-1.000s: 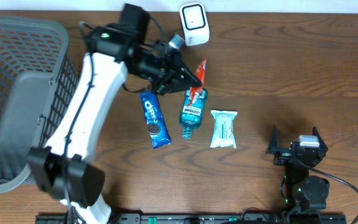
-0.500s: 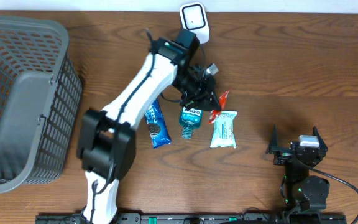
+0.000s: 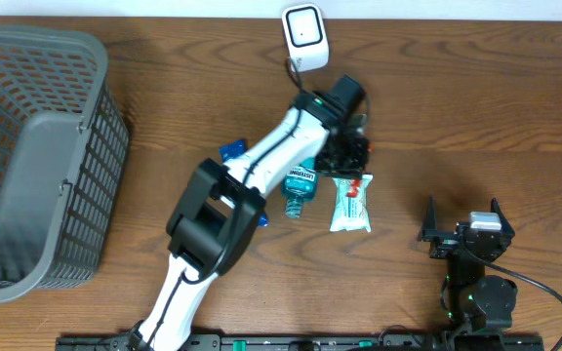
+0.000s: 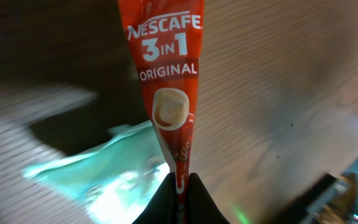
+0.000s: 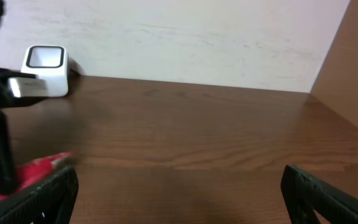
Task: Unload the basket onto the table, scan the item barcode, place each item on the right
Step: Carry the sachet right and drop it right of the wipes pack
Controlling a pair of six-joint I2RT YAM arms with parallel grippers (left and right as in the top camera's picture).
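**Overhead view.** Bright, even, diffuse light from above. The grain of the table (image 3: 476, 107) is crisp and free of glare. A short, soft shadow lies under the left arm (image 3: 261, 166). The walls of the basket (image 3: 27, 146) splay toward the frame edge in wide-angle perspective.

**Left wrist view.** The print on the sachet (image 4: 166, 93) is sharp, softening toward the lens at the bottom. The background is smeared into streaks by motion blur, heaviest at left. The teal packet (image 4: 104, 180) is overexposed, with white-green glare. The upper left corner is dim.

**Right wrist view.** Moderate light, slightly soft throughout. The pale wall (image 5: 197, 37) is evenly lit. The white scanner (image 5: 45, 70) is mildly out of focus. The right gripper (image 5: 179, 196) has near-black fingers (image 5: 328, 193) with no surface detail.
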